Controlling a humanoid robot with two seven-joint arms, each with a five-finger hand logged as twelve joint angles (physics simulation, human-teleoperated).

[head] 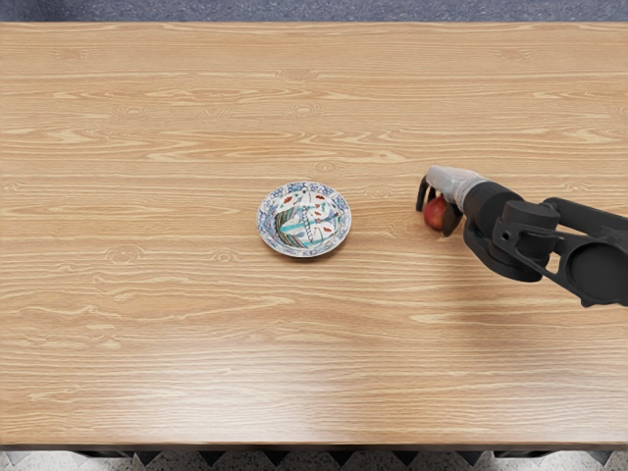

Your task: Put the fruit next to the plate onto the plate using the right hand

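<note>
The small red fruit (pixel 434 214) sits at the right of the frame, a little above mid-height, well apart from the plate (pixel 266 212), which lies near the centre. The right hand (pixel 446 192) is wrapped over the fruit, with dark fingers (pixel 423 193) curled down on its left side and another on its right, so the hand looks clamped on it. The main risk is a shallow grip. The fruit is round and smooth-looking, and if the fingers only pinch its upper half, it could squirt out as it is raised and roll across the bench (pixel 147 324). The carry leftward is also fairly long, so any slack in the hold could drop the fruit short of the plate. A hard release could make it bounce off the shallow patterned rim or nudge the plate. Most of the fruit is covered by the hand, so its kind and exact shape are hard to make out. It cannot be told whether it rests on the bench or is just clear of it, and the thumb's contact is hidden. The right arm (pixel 549 245) is cut off by the right edge, and no left arm shows.
</note>
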